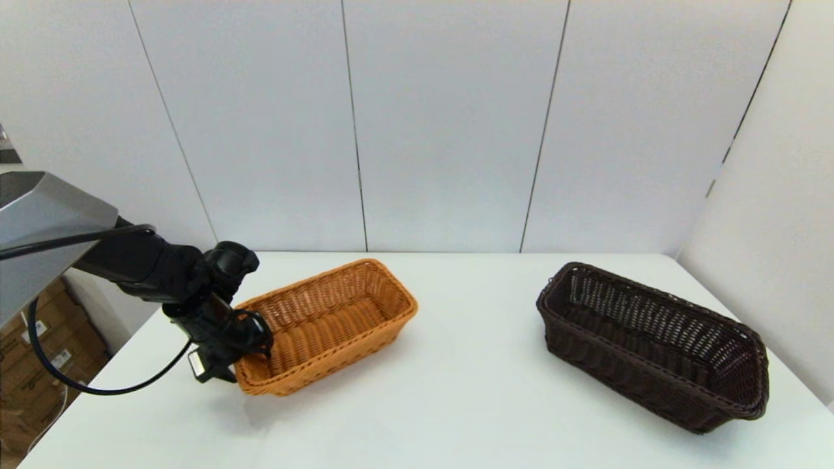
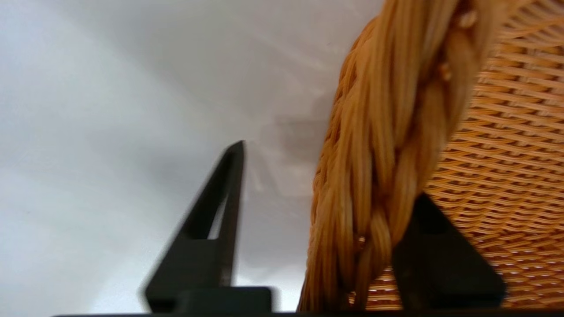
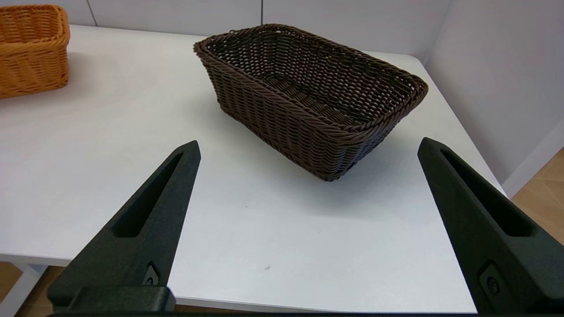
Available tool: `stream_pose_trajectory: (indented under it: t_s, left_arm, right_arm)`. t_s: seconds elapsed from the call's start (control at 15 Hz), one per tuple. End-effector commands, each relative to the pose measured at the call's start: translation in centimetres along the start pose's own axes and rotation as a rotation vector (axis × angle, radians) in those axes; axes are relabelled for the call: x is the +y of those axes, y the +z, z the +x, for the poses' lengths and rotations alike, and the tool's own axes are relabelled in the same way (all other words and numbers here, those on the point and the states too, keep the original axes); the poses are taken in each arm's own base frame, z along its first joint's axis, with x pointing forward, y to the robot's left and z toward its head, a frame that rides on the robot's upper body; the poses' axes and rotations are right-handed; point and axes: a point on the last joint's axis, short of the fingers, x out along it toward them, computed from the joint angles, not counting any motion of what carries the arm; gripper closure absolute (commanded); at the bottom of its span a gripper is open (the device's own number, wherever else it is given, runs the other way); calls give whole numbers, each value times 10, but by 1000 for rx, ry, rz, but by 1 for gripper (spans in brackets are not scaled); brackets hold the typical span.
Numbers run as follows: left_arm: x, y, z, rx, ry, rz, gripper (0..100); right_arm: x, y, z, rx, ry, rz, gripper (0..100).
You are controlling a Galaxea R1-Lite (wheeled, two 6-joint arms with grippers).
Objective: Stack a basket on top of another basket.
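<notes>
Your left gripper (image 1: pixel 251 352) straddles the tan basket's (image 1: pixel 326 319) braided end rim, fingers not yet closed. Right gripper (image 3: pixel 308 149) hangs wide open, empty, near the dark basket (image 3: pixel 308 97). Wicker likely light, stiff: pinch the rim.

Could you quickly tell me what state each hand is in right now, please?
Left hand: half open and closing, its fingers straddling the orange basket's rim.
Right hand: open, empty, short of the dark basket.
</notes>
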Motion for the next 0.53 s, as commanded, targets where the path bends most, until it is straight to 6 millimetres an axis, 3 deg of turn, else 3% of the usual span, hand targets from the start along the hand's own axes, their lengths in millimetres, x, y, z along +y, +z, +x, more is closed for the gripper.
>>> stream_pose_trajectory:
  t_s: [0.07, 0.33, 0.53]
  left_arm:
    - [-3, 1, -16, -4, -61, -5, 100]
    - [-4, 0, -27, 22, -124, -7, 100]
    - [1, -1, -53, 96, -280, -5, 100]
  right_arm:
    - [0, 0, 0, 1, 1, -1, 0]
    - [0, 0, 0, 2, 1, -2, 0]
    - [0, 0, 0, 1, 1, -3, 0]
